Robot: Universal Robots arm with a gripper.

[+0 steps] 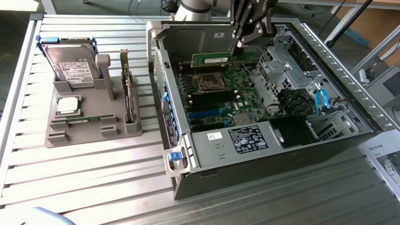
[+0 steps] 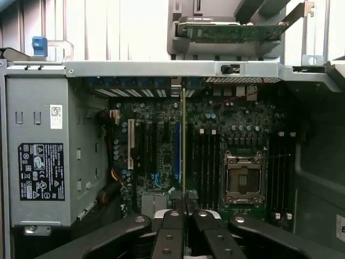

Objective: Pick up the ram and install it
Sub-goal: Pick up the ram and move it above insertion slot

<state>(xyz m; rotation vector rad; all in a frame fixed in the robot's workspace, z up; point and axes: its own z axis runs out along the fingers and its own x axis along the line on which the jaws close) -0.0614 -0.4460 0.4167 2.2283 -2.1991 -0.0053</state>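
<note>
The ram [image 1: 216,59], a thin, light, stiff yet likely fragile stick best pinched along its upper edge clear of the chips, hangs edge-down above the motherboard [image 1: 218,105] inside the open computer case [image 1: 262,178]; the gripper [image 1: 241,45] pinches it narrowly; the arm reaches down from overhead.
</note>
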